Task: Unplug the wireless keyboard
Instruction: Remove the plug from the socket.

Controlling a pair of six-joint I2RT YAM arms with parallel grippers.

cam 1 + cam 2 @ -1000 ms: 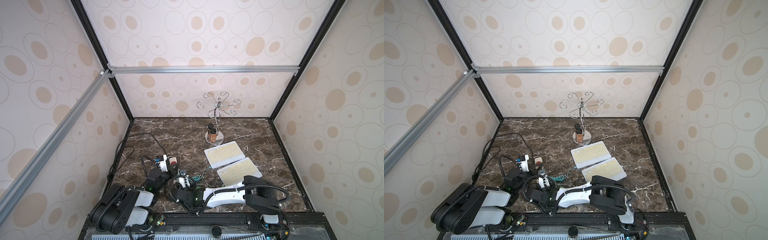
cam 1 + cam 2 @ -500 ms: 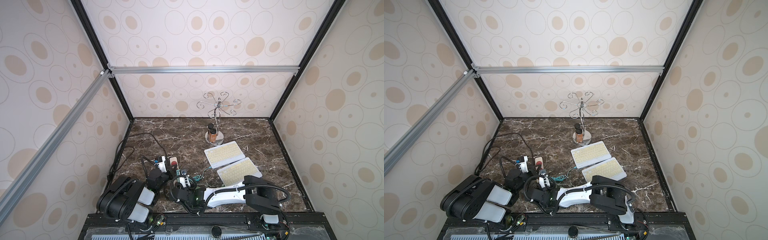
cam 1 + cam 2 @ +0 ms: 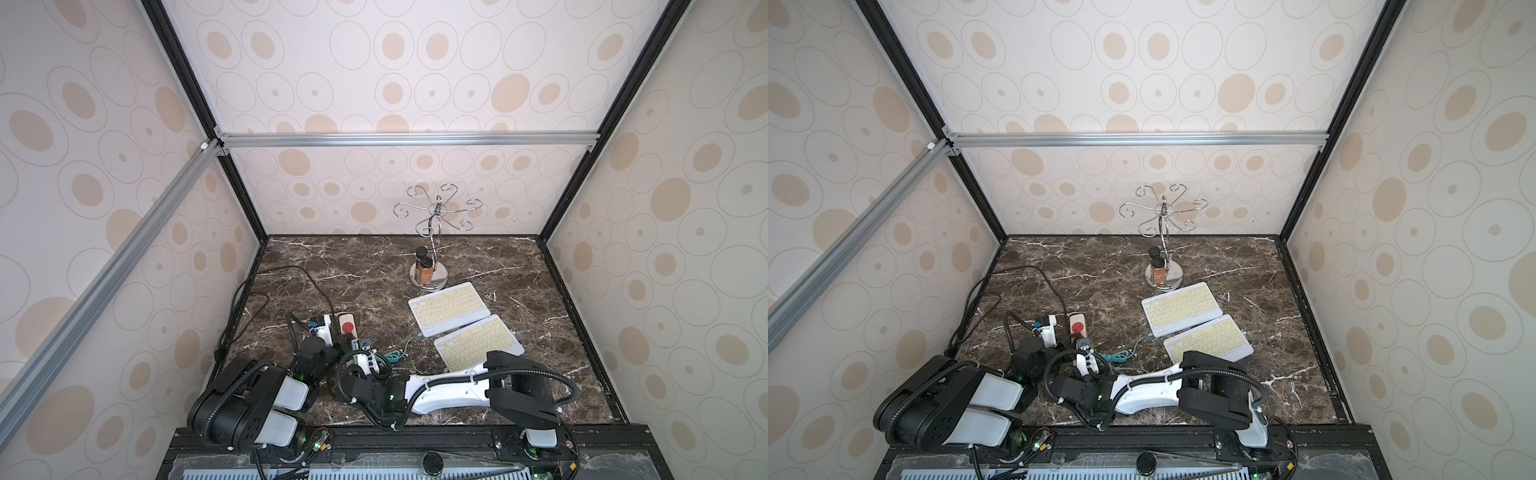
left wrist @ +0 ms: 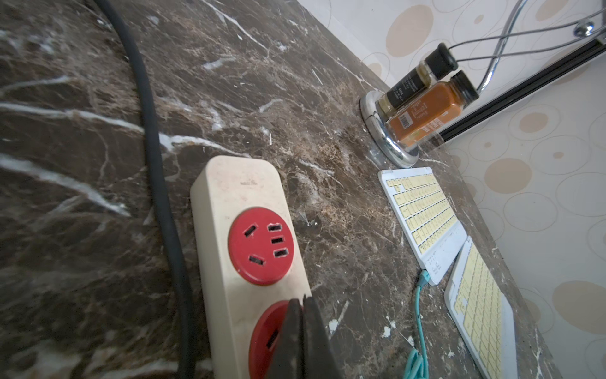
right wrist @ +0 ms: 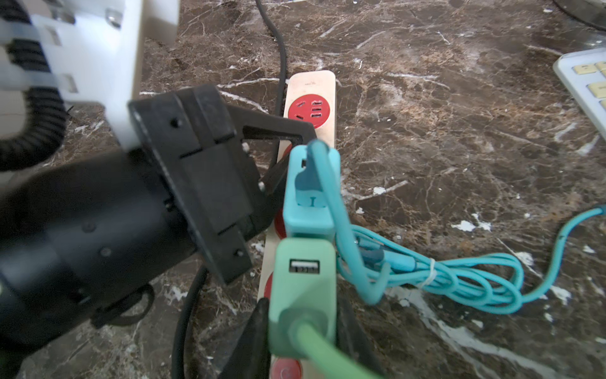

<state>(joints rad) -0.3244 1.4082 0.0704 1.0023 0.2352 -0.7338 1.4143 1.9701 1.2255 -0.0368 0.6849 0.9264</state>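
Two white keyboards with yellow keys lie side by side, the far one (image 3: 449,307) (image 4: 423,210) and the near one (image 3: 478,343) (image 4: 478,311). A teal cable (image 4: 419,315) (image 5: 459,282) enters the far keyboard's corner and runs to a teal charger (image 5: 310,193) on the cream power strip (image 3: 347,324) (image 4: 236,203). My right gripper (image 5: 303,308) (image 3: 360,348) is shut on a green charger (image 5: 303,279) standing on the strip; its green cable leaves the view. My left gripper (image 4: 303,300) (image 5: 303,136) is shut and empty, its tips on the strip beside a red socket.
A thick black cord (image 4: 154,164) runs along the strip's left side and loops toward the left wall (image 3: 249,299). A chrome hook stand (image 3: 432,274) with two small bottles (image 4: 423,111) stands behind the keyboards. Walls enclose the marble table on three sides.
My left arm has shifted slightly back at the power strip and its jaws have closed fully. The right arm and the green charger have not moved.
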